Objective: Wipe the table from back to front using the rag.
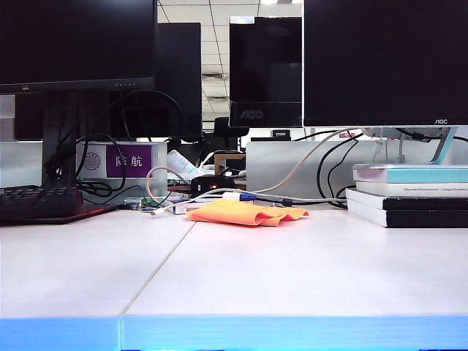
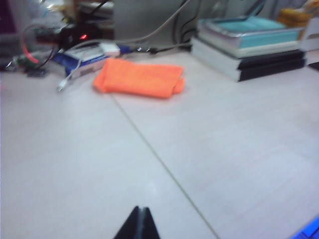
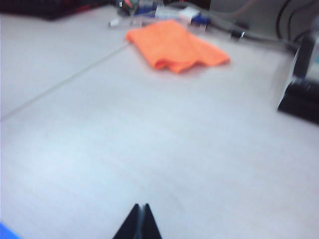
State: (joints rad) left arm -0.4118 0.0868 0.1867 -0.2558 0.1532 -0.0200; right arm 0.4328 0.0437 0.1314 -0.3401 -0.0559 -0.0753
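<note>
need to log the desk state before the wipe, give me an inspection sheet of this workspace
surface: white table, seam between two panels, blue front edge, bare in front
job's things: orange rag lies folded at the back, untouched
clutter: stack of books at back right, keyboard at back left
grippers: left gripper and right gripper both shut, empty, well above the front of the table, far from the rag
cables: tangle of cables just behind the rag
surroundings: monitors behind the desk

1. Exterior view was sharp and evenly bright; ceiling panels lit the upper middle.
2. Monitors (image 1: 384, 62) stood as dark silhouettes across the top.
3. Both wrist views were blurred and soft throughout.
4. Table (image 3: 149, 149) showed a pale bluish glare, lower left.
</note>
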